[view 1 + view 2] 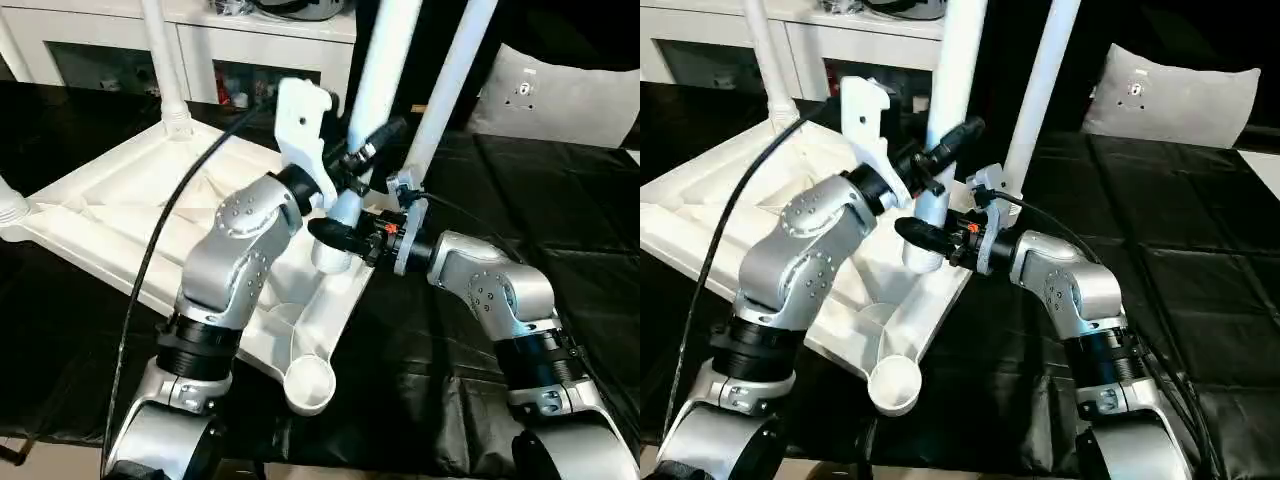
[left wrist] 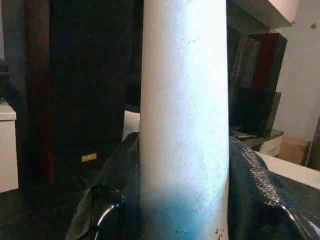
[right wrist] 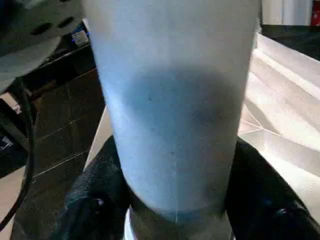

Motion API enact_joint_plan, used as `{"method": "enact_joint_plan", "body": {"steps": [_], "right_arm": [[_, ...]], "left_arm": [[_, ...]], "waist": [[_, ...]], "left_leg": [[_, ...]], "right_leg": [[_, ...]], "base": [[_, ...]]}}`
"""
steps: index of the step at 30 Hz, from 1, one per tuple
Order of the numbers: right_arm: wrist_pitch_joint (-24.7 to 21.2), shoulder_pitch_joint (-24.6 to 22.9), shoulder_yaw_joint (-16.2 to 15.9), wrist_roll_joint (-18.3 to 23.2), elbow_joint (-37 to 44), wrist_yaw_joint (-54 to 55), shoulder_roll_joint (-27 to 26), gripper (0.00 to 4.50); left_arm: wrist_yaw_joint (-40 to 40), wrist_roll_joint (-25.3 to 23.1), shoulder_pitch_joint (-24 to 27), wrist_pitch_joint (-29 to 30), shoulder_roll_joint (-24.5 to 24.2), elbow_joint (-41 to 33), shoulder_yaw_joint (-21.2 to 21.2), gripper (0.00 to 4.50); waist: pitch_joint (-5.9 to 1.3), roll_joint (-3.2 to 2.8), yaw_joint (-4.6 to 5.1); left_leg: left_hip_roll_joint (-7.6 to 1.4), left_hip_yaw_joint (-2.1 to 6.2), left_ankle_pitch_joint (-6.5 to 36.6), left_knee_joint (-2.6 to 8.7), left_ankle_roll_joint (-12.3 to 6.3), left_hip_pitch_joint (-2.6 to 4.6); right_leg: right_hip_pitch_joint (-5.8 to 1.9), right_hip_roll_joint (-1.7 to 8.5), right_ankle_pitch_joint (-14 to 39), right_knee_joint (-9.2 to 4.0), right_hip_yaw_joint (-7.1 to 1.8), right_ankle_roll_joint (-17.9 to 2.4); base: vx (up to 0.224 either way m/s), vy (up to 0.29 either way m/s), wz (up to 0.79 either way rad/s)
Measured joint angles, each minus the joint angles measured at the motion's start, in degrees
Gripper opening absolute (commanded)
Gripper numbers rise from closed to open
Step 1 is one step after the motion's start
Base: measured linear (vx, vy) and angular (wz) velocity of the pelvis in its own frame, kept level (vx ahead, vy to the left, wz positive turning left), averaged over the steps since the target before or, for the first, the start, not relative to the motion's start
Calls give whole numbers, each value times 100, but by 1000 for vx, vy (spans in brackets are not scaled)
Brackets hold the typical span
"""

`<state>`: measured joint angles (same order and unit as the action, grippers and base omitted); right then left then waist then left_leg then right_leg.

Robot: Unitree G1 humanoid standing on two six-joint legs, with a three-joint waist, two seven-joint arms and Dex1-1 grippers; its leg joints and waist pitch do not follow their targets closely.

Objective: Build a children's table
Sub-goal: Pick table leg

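Observation:
The children's table top (image 1: 120, 200) lies upside down on a black surface, ribbed side up. One white leg (image 1: 163, 60) stands in the far corner socket and another (image 1: 452, 80) at the right. A third leg (image 1: 385, 70) is held tilted in the air with its lower end free over the table top. My left gripper (image 1: 365, 150) is shut on this leg partway up, its fingers (image 2: 105, 200) on either side. Lower down, my right gripper (image 1: 340, 238) is closed around the same leg (image 3: 175, 100) just above its lower end. The front corner socket (image 1: 310, 385) is an open cup.
A white cabinet with glass doors (image 1: 100, 50) runs along the back. A white cushion (image 1: 560, 90) lies at the back right. A black cable (image 1: 150, 260) hangs across the table top beside my left arm. Black covering (image 1: 560, 200) spreads to the right.

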<state>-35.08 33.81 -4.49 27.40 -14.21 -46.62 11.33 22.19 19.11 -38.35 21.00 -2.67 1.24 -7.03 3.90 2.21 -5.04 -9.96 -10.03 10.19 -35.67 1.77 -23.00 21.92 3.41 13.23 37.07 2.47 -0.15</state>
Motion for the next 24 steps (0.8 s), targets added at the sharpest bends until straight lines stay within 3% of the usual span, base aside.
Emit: {"method": "enact_joint_plan", "body": {"steps": [6, 8, 11, 13, 24], "right_arm": [[16, 2, -45, -19, 9, -24, -14, 204], [9, 2, -41, -16, 8, -19, -27, 254], [-54, 2, 83, 26, -10, 20, -37, 272], [-55, 3, 112, 40, -9, 15, -33, 309], [-60, 2, 196, 122, 7, 10, 27, 310]], "left_arm": [[7, -82, 11, 0, -5, 0, -28, 181], [8, -91, 11, 0, -5, 0, -29, 181], [23, -104, 27, -21, -5, -19, -33, 181], [23, -113, 30, -28, -2, -24, -33, 181], [20, -150, 34, -65, 15, -24, -33, 181]], "waist": [[0, 0, -5], [0, 0, -2], [0, 0, -6], [0, 0, -2], [0, 0, -3]], "left_leg": [[0, 0, -1, 0, -1, 0], [0, 0, -2, 0, -1, 0], [0, 0, -2, 0, 0, 0], [0, 0, -2, 0, -1, 0], [0, 0, -5, 1, -1, 0]], "right_leg": [[0, 0, -1, 0, 0, 0], [0, 0, -1, 0, 0, 0], [0, 0, -1, 0, 0, 0], [0, 0, -2, 0, -1, 0], [0, 0, -3, 0, 0, 1]], "base": [[0, 0, 0], [0, 0, 0], [0, 0, 0], [0, 0, 0], [0, 0, 0]]}}
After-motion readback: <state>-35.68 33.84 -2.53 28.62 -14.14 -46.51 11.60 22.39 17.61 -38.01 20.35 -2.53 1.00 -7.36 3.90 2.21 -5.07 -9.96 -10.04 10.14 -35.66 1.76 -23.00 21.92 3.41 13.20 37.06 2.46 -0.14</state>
